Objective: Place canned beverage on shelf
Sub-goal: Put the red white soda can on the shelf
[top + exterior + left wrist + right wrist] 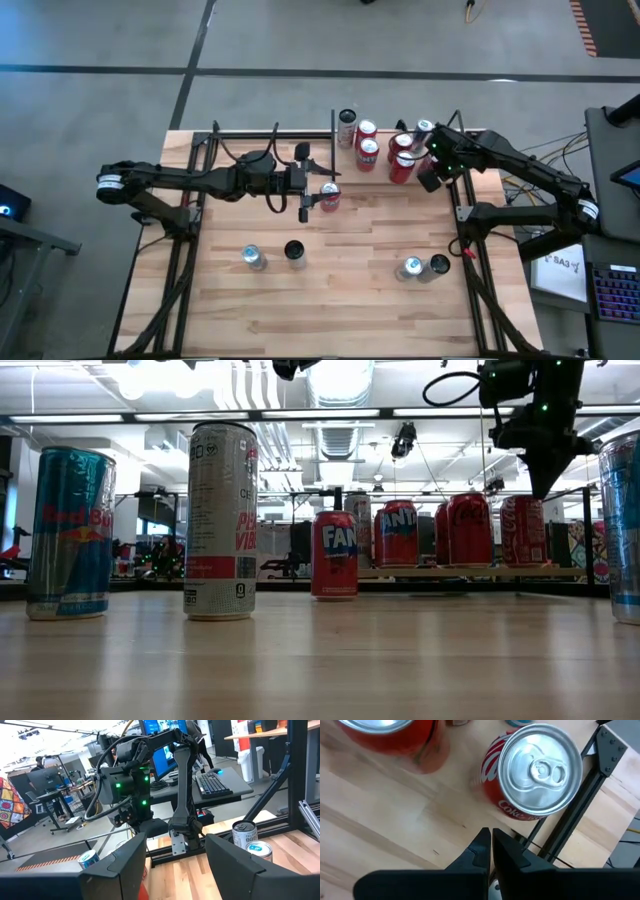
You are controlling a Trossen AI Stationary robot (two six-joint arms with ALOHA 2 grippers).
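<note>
The Fanta can stands centre of the high view, just short of the shelf at upper centre, well below the left gripper's spread fingers, which aren't pinching it yet. Smooth, thin aluminium — a high or skewed squeeze could tip it, or knock the crowded red cans when setting down. The right gripper — pressed closed, empty — hovers above a Coke can at upper right.

High up, looking straight down on the desk. Low down, looking level across it. Right wrist, close above a Coke can. Left wrist, looking across.
</note>
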